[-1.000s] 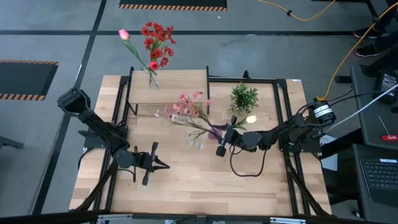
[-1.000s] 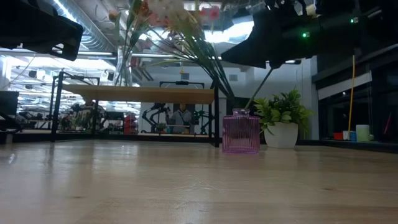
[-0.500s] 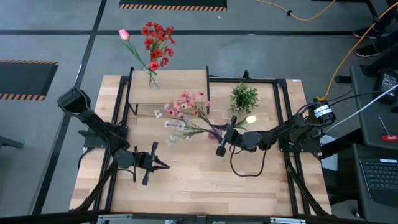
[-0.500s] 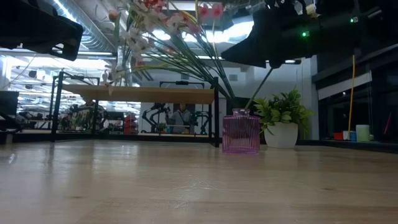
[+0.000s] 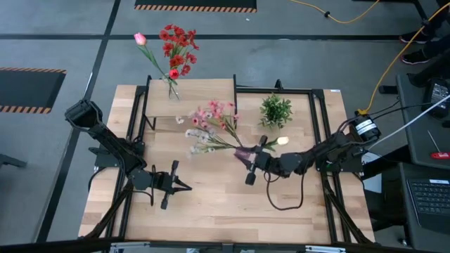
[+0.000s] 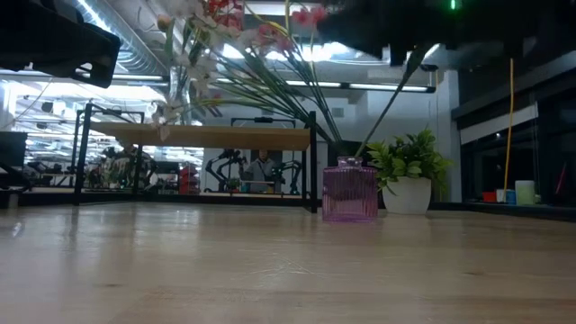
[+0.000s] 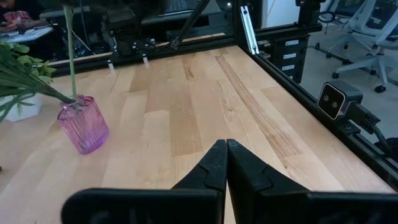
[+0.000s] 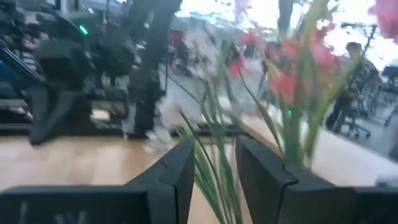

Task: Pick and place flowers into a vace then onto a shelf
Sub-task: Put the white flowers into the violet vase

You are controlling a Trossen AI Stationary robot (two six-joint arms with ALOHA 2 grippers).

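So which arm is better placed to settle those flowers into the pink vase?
The right one, probably. Its gripper is beside the vase, with the flower stems in front of its open fingers. The left gripper sits shut, apart.

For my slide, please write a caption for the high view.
Right tool hovers open near flower stems in the pink vase; left tool waits shut.

flowers: pink-and-pale bunch, stems slanting into pink ribbed vase | shelf: red-flower vase on it
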